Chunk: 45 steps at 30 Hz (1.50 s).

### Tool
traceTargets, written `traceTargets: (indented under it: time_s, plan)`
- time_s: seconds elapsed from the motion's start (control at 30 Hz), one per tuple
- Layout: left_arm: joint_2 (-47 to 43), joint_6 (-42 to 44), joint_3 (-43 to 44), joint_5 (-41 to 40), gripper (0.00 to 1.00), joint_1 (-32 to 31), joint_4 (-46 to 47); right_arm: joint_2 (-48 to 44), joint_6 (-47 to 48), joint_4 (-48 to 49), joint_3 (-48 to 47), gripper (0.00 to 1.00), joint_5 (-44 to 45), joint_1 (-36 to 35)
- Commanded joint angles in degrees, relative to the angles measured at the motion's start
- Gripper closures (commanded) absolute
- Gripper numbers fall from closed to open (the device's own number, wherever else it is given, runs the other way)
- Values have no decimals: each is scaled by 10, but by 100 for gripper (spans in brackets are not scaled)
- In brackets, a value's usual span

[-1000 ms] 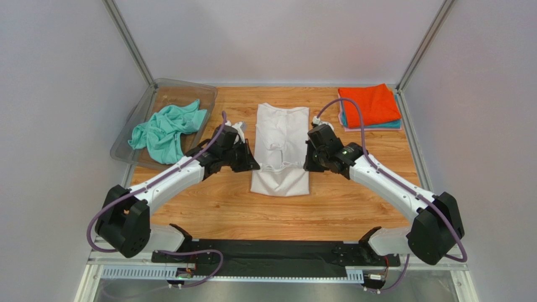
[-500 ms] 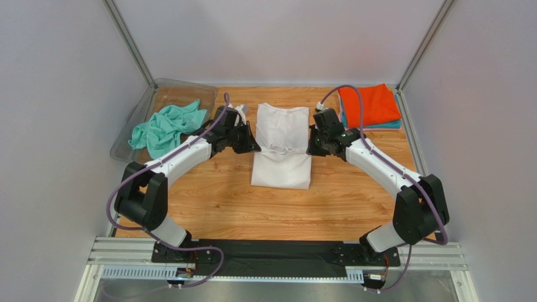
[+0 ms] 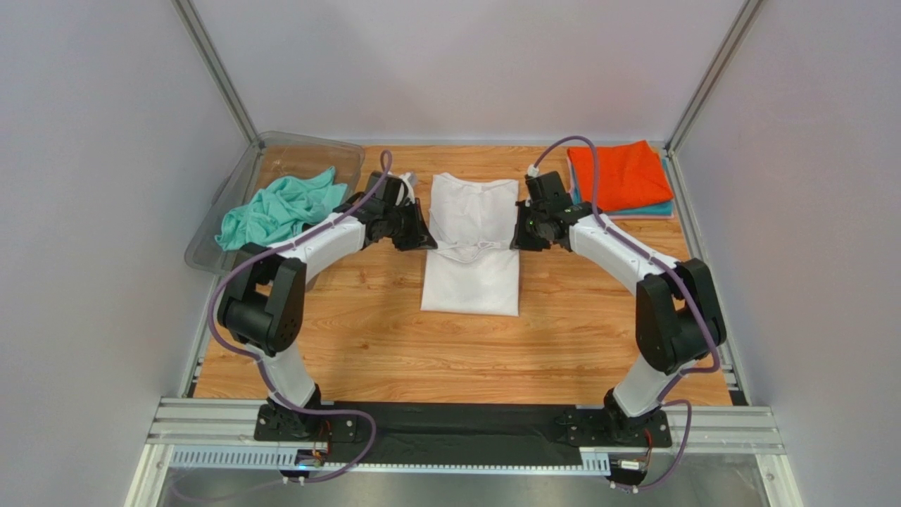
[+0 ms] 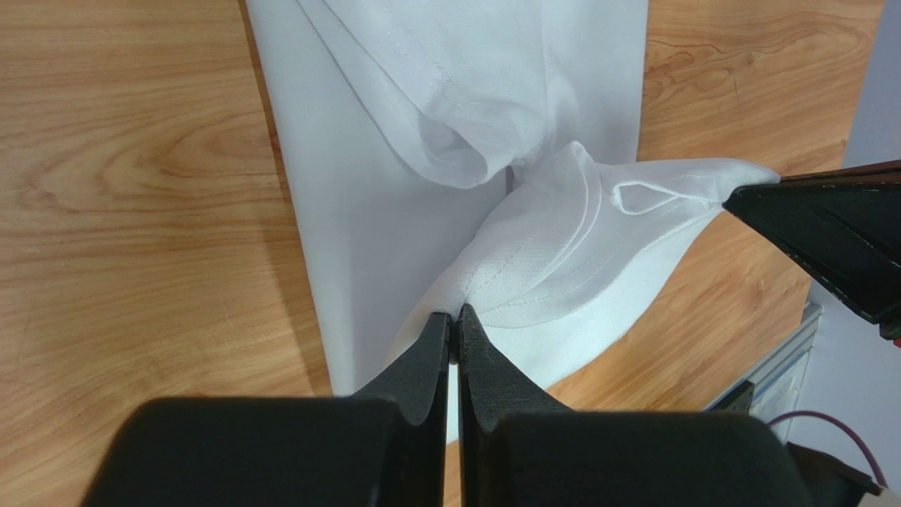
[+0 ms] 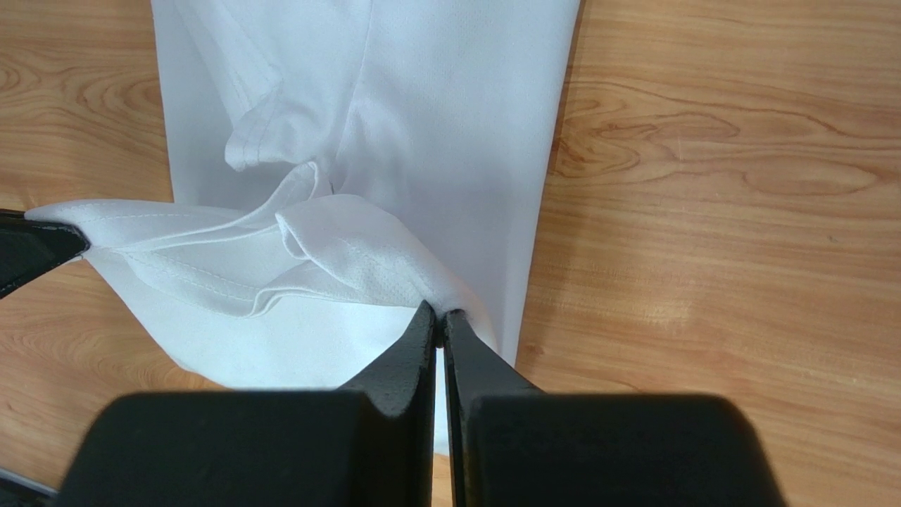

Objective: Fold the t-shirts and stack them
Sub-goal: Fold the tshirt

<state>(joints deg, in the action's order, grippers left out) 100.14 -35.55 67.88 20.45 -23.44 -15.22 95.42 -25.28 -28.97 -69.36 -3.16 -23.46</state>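
A white t-shirt point(image 3: 472, 241) lies lengthways in the middle of the table, folded into a long strip. My left gripper point(image 3: 427, 243) is shut on the left corner of its lifted hem point(image 4: 550, 264). Opposite it, my right gripper point(image 3: 517, 242) pinches the hem's right corner point(image 5: 349, 254). The held edge hangs doubled over the strip's middle, sagging between the two grippers. A mint-green t-shirt point(image 3: 277, 209) lies crumpled in the tray. An orange t-shirt point(image 3: 621, 174) sits folded at the back right on a teal one point(image 3: 641, 211).
A clear plastic tray point(image 3: 220, 230) stands at the back left, overhanging the table's edge. Bare wood point(image 3: 465, 359) runs between the white shirt and the arm bases. Metal frame posts rise at both back corners.
Both grippers have carried the white shirt's near hem away from the arm bases, toward the collar end. The strip on the table now looks shorter, and both arms reach further out.
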Motion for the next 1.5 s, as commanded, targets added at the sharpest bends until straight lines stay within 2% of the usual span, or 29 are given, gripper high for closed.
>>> traceTargets:
  time_s: [0.0, 0.17, 0.27, 0.3, 0.33, 0.37, 0.4, 0.43, 0.47, 0.6, 0.63, 0.67, 0.73, 0.77, 0.8, 0.97, 1.1, 1.23, 1.33, 1.37, 1.4, 1.43, 1.47]
  plan:
    - [20, 14, 29, 12, 97, 8, 20, 29, 18, 41, -24, 100, -22, 10]
    - [48, 8, 30, 7, 96, 12, 31, 64, 19, 62, -31, 100, -18, 15]
    - [66, 3, 34, 12, 86, 18, 34, 84, 22, 65, -38, 97, -21, 19]
    - [71, 1, 33, 10, 76, 19, 40, 87, 25, 65, -40, 92, -22, 20]
    - [71, -1, 32, 8, 70, 20, 42, 91, 26, 62, -43, 90, -24, 19]
    - [69, -2, 33, 7, 56, 21, 41, 93, 26, 59, -50, 87, -24, 19]
    - [66, -5, 34, 6, 51, 22, 39, 93, 28, 55, -53, 78, -23, 18]
    - [60, -5, 34, 7, 48, 22, 38, 92, 28, 48, -57, 74, -22, 19]
    - [48, -5, 35, 6, 39, 22, 34, 85, 30, 45, -63, 67, -20, 19]
    - [-6, -2, 29, -22, 18, 22, -4, 47, 36, 19, -72, 48, -22, 19]
    - [-20, 0, 25, -26, 1, 22, -13, 36, 37, 17, -70, 47, -30, 18]
    - [-49, 2, 22, -30, 0, 22, -21, 25, 37, 16, -66, 45, -36, 18]
    - [-84, 5, 0, -32, 0, 22, -30, -14, 35, 14, -44, 33, -46, 14]
    - [-121, 5, -11, -32, 0, 22, -31, -28, 33, 14, -33, 7, -48, 12]
    - [-139, 3, -30, -31, 0, 22, -38, -61, 30, 15, -11, 0, -50, 10]
    - [-271, -13, -120, -4, 0, 22, -67, -168, 11, 43, 79, 0, -96, -9]
    - [-382, -22, -197, -26, 0, 22, -102, -186, 19, 74, 110, 0, -172, -28]
    - [-497, -41, -268, -72, 0, 22, -137, -154, 37, 93, 111, 0, -201, -68]
    - [-566, -45, -299, -115, 0, 22, -170, -93, 53, 102, 75, 0, -198, -109]
    - [-633, -45, -326, -119, 0, 22, -169, -10, 35, 107, 12, 0, -191, -131]
    - [-634, -45, -326, -119, 0, 22, -169, -9, 35, 107, 12, 0, -190, -136]
    - [-671, -47, -344, -121, 0, 22, -160, 10, 25, 106, -3, 0, -190, -139]
    - [-689, -48, -351, -132, 0, 22, -160, 52, 20, 111, -35, 0, -191, -142]
